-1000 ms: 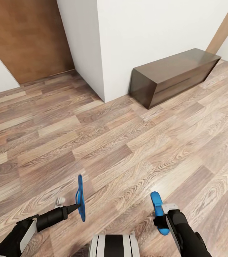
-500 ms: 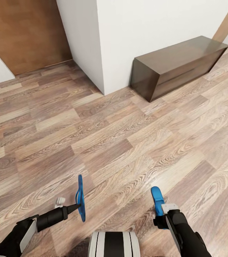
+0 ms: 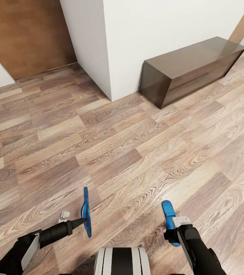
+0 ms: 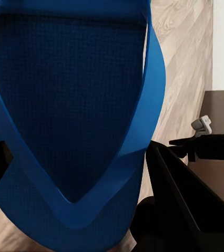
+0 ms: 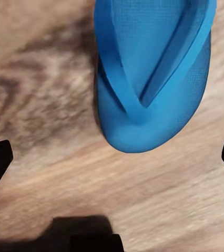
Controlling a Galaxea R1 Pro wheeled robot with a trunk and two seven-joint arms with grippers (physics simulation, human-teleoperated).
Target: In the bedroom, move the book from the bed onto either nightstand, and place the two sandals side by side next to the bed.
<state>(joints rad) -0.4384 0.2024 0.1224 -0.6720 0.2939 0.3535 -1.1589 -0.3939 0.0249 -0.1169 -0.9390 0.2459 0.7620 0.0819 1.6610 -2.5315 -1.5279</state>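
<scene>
Midway through: left gripper (image 3: 84,219) clamps one blue sandal (image 3: 86,212) edge-up, right gripper (image 3: 174,229) is open above the other sandal (image 3: 168,217) on the floor (image 3: 118,152), both unplaced.

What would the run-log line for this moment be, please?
left gripper: shut on one sandal, held edge-up | right gripper: at other sandal, open | below: wood floor | ahead: dark dresser

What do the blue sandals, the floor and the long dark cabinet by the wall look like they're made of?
Sandals: probably foam or rubber, matte, with a fine dotted sole texture. Floor: wood-look planks, grey-brown grain, slight sheen; laminate or real wood can't be told. Cabinet: dark brown wood or veneer, glossy, its top reflecting light.
</scene>
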